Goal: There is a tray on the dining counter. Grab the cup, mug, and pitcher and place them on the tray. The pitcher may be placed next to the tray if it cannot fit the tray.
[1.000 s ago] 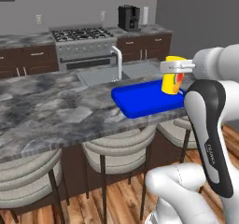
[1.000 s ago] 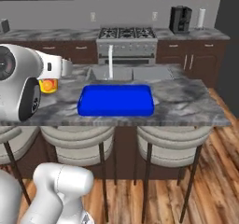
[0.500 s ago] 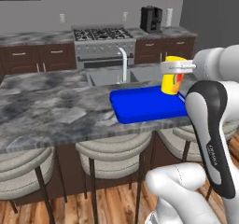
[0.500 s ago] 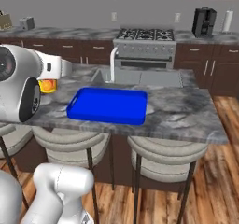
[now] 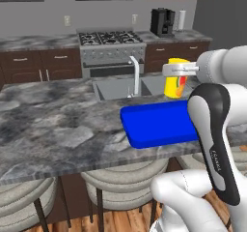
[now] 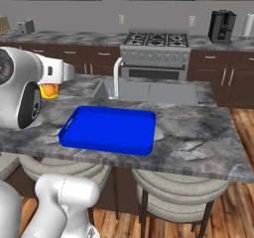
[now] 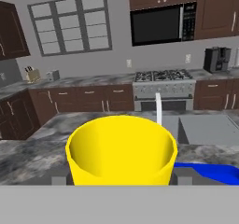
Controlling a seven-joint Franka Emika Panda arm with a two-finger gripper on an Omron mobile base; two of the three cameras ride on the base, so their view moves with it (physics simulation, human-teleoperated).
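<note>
My gripper (image 5: 176,74) is shut on the yellow cup (image 5: 175,87), holding it upright in the air short of the blue tray (image 5: 149,127) and to its left. In the hand view the cup (image 7: 121,150) sits right between my fingertips (image 7: 185,180), with a corner of the tray (image 7: 215,171) low at the right. From the right base the cup (image 6: 48,90) peeks out behind my arm, left of the tray (image 6: 99,145). The tray lies on the dining counter (image 5: 48,129). The mug and the pitcher are out of view.
A sink (image 5: 116,88) with a faucet (image 5: 135,74) is set into the counter just behind the tray. Round stools (image 6: 168,192) stand under the counter's near edge. A stove (image 5: 111,37) and a coffee machine (image 5: 161,22) line the back wall.
The whole picture has shifted in both base views, so the base has driven and the tray now looks nearer. The cup stays held in my gripper.
</note>
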